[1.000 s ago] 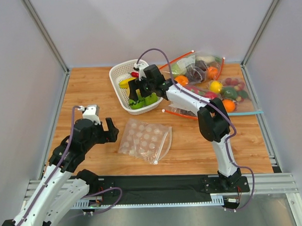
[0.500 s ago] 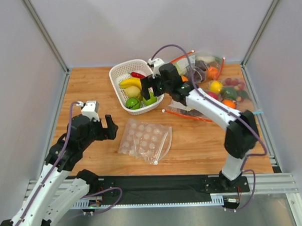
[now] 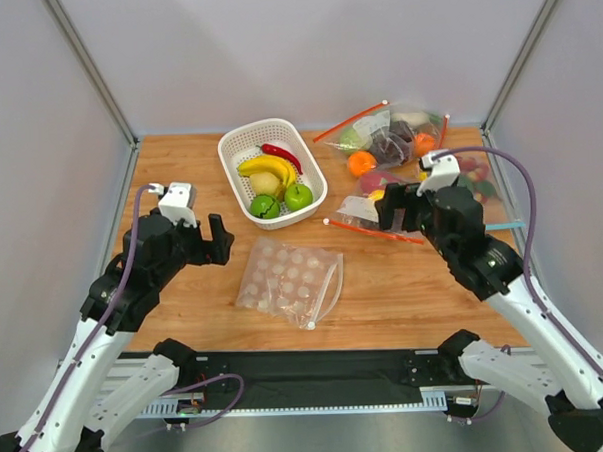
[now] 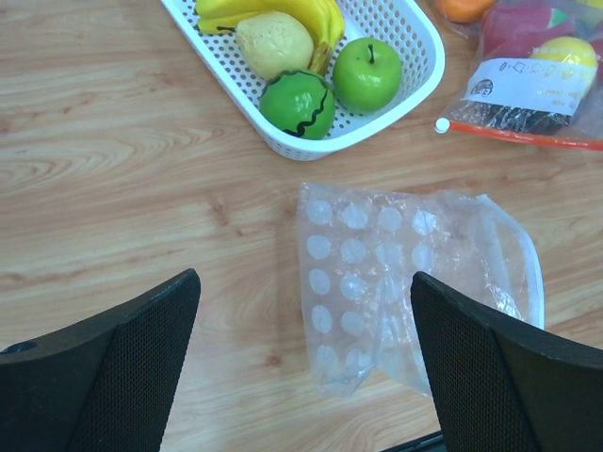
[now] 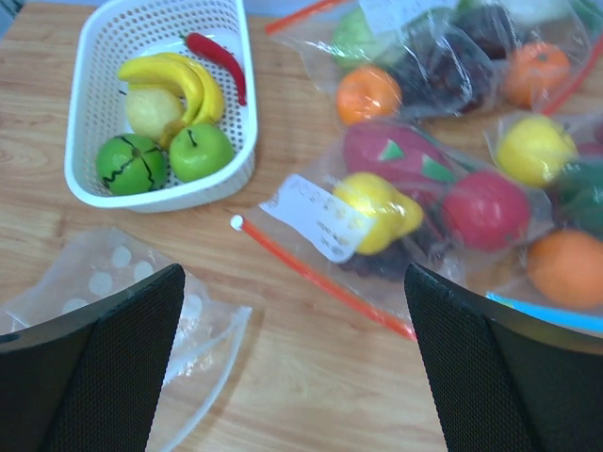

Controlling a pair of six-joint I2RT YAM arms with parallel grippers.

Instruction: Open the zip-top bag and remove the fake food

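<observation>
Wooden tabletop [image 3: 179,181] walled by pale grey panels, seen from above, with two black-and-white robot arms reaching in from the near edge.

The zip-top bag [image 3: 289,280], clear plastic dotted with white circles, lies flat and slightly crumpled near the middle of the table, between the two arms. Its right end gapes open in a loose curve. Neither arm touches it.

Behind the bag stands a white basket [image 5: 160,196] of perforated plastic, which holds the fake food. A yellow banana [image 3: 264,166] lies across a yellowish round fruit [image 3: 268,182]. A thin red chili pepper [image 3: 280,155] rests along the far side. Two green fruits [image 3: 298,195] sit side by side at the near end, one marked with dark lines.

The left gripper [image 4: 306,281] hovers over the left part of the table, its two fingers spread wide apart and holding nothing. Its wrist camera looks down on the dotted bag and the near end of the basket.

The right gripper [image 5: 294,273] hangs above the right side, fingers likewise spread wide and empty.

At the far right lies a pile of clear undotted bags [image 3: 398,142] with red and blue zip strips, filled with oranges, grapes and red and yellow fruits.
</observation>
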